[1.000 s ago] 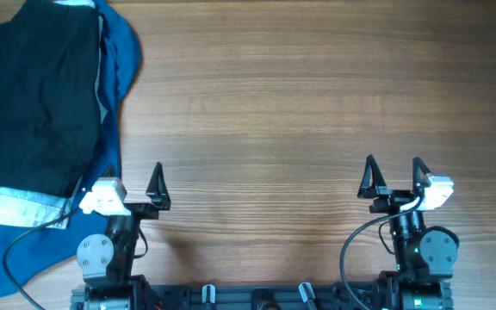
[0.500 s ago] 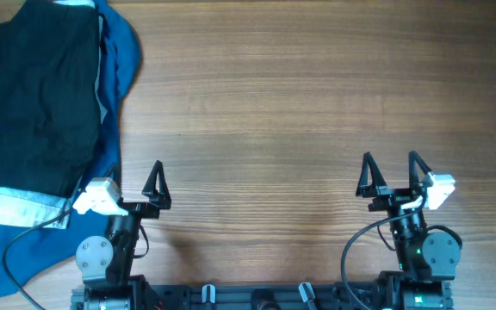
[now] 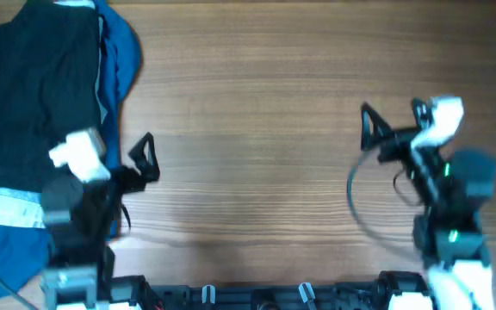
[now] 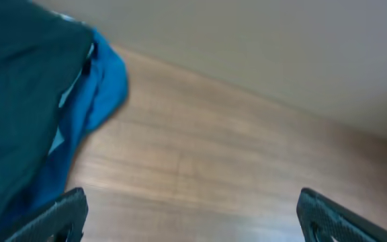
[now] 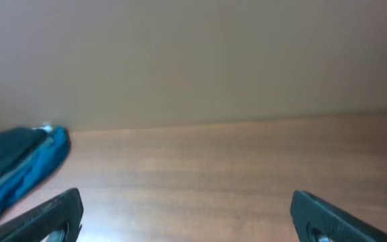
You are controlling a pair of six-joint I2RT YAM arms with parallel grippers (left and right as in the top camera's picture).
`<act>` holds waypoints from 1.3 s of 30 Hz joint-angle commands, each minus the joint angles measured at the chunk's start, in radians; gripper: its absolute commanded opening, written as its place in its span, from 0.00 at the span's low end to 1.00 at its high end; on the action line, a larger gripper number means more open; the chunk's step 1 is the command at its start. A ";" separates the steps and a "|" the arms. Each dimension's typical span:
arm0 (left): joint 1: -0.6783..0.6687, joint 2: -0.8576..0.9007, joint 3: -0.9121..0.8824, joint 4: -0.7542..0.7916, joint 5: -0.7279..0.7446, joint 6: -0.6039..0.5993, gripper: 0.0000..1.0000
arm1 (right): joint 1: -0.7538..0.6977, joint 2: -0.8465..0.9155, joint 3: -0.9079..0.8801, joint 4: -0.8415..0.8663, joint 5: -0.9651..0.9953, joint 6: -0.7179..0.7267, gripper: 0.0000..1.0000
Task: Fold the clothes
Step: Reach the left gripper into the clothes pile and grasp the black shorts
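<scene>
The black shorts [image 3: 33, 95] lie folded at the table's far left, on top of a dark-blue garment [image 3: 120, 47] that sticks out at the top right and at the bottom left. A pale denim strip [image 3: 7, 207] shows at the pile's near end. My left gripper [image 3: 120, 155] is open and empty, raised just right of the pile's near edge. In the left wrist view it [image 4: 193, 222] is over bare wood, with the shorts [image 4: 15, 101] and the blue garment [image 4: 96, 84] at the left. My right gripper [image 3: 393, 116] is open and empty over the right side of the table; its wrist view [image 5: 187, 218] shows the pile [image 5: 15, 161] far left.
The wooden table [image 3: 257, 129] stretches between the two arms. A pale wall [image 5: 193, 54] stands behind the table's far edge. Both arm bases and a black rail [image 3: 257, 293] sit along the near edge.
Both arms have risen and moved away from the near edge. The left one swung left toward the pile and the right one moved up and forward. Both stayed open; the clothes have not moved.
</scene>
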 commanded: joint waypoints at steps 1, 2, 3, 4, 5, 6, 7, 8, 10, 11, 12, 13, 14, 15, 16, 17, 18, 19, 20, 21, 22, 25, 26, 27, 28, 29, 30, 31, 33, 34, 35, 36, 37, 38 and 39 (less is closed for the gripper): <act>0.006 0.214 0.248 -0.142 -0.002 0.063 1.00 | 0.005 0.196 0.248 -0.183 -0.055 -0.102 1.00; 0.006 0.282 0.327 -0.203 -0.001 0.078 1.00 | 0.005 0.242 0.308 -0.249 -0.055 -0.124 1.00; 0.006 0.319 0.372 -0.240 -0.002 0.089 1.00 | 0.005 0.278 0.358 -0.305 -0.055 -0.136 1.00; 0.006 0.376 0.442 -0.296 -0.001 0.107 1.00 | 0.005 0.336 0.430 -0.382 -0.053 -0.150 1.00; 0.006 0.428 0.511 -0.356 -0.002 0.118 1.00 | 0.005 0.376 0.480 -0.437 -0.047 -0.151 1.00; 0.009 0.477 0.573 -0.412 0.003 0.137 1.00 | 0.005 0.414 0.528 -0.490 -0.047 -0.159 1.00; 0.014 0.562 0.680 -0.509 0.003 0.157 1.00 | 0.005 0.465 0.589 -0.555 -0.047 -0.172 1.00; 0.018 0.613 0.744 -0.570 0.004 0.159 1.00 | 0.005 0.495 0.623 -0.591 -0.048 -0.172 1.00; 0.030 0.729 0.878 -0.692 0.007 0.159 1.00 | 0.005 0.544 0.679 -0.635 -0.048 -0.172 1.00; 0.034 0.793 0.941 -0.744 0.010 0.158 1.00 | 0.005 0.558 0.689 -0.616 -0.048 -0.171 1.00; 0.034 0.842 0.976 -0.768 0.013 0.159 1.00 | 0.005 0.562 0.689 -0.602 -0.048 -0.171 1.00; 0.035 0.864 0.982 -0.769 0.011 0.159 1.00 | 0.005 0.562 0.689 -0.595 -0.049 -0.164 1.00; 0.035 0.882 0.982 -0.766 0.010 0.159 1.00 | 0.005 0.562 0.689 -0.596 -0.049 -0.157 1.00; 0.035 0.899 0.982 -0.756 0.009 0.160 1.00 | 0.005 0.562 0.689 -0.593 -0.048 -0.148 1.00; 0.036 0.921 0.982 -0.739 -0.002 0.160 1.00 | 0.005 0.562 0.689 -0.594 -0.048 -0.145 1.00; 0.047 0.941 0.982 -0.702 -0.029 0.160 1.00 | 0.005 0.562 0.688 -0.597 -0.050 -0.136 1.00; 0.057 0.954 0.982 -0.671 -0.042 0.159 1.00 | 0.005 0.564 0.687 -0.597 -0.052 -0.123 1.00; 0.079 0.968 0.982 -0.629 -0.043 0.160 1.00 | 0.005 0.564 0.687 -0.601 -0.051 -0.109 1.00; 0.109 0.986 0.982 -0.591 -0.043 0.160 1.00 | 0.005 0.564 0.686 -0.604 -0.052 -0.109 1.00; 0.135 1.000 0.982 -0.566 -0.043 0.159 1.00 | 0.005 0.564 0.686 -0.605 -0.052 -0.108 1.00; 0.169 1.022 0.982 -0.540 -0.043 0.159 1.00 | 0.005 0.564 0.685 -0.604 -0.052 -0.106 1.00; 0.278 1.107 0.982 -0.470 -0.053 0.160 1.00 | 0.005 0.564 0.685 -0.605 -0.052 -0.089 1.00; 0.312 1.135 0.982 -0.441 -0.060 0.159 1.00 | 0.005 0.565 0.684 -0.605 -0.052 -0.088 1.00; 0.342 1.159 0.982 -0.407 -0.063 0.158 1.00 | 0.005 0.565 0.684 -0.605 -0.052 -0.080 1.00; 0.373 1.183 0.982 -0.368 -0.062 0.152 1.00 | 0.005 0.568 0.684 -0.604 -0.051 -0.068 1.00; 0.402 1.203 0.982 -0.329 -0.062 0.143 1.00 | 0.005 0.571 0.684 -0.605 -0.052 -0.064 1.00; 0.431 1.223 0.983 -0.286 -0.063 0.148 1.00 | 0.005 0.574 0.683 -0.605 -0.052 -0.061 1.00; 0.462 1.245 0.983 -0.240 -0.062 0.152 1.00 | 0.005 0.576 0.679 -0.604 -0.052 -0.050 1.00; 0.502 1.283 0.983 -0.182 -0.051 0.156 1.00 | 0.005 0.585 0.678 -0.604 -0.051 -0.037 1.00; 0.528 1.312 0.984 -0.150 -0.026 0.163 1.00 | 0.005 0.591 0.678 -0.604 -0.051 -0.037 1.00; 0.544 1.337 0.984 -0.126 -0.011 0.164 1.00 | 0.005 0.597 0.678 -0.604 -0.051 -0.037 1.00; 0.561 1.368 0.985 -0.098 0.011 0.164 0.99 | 0.005 0.600 0.678 -0.604 -0.051 -0.037 1.00; 0.574 1.395 0.988 -0.075 0.028 0.163 0.98 | 0.005 0.604 0.678 -0.604 -0.051 -0.037 1.00; 0.584 1.422 0.995 -0.060 0.037 0.163 0.97 | 0.005 0.607 0.678 -0.605 -0.051 -0.037 1.00; 0.591 1.445 1.003 -0.050 0.040 0.163 0.96 | 0.005 0.610 0.678 -0.605 -0.051 -0.037 1.00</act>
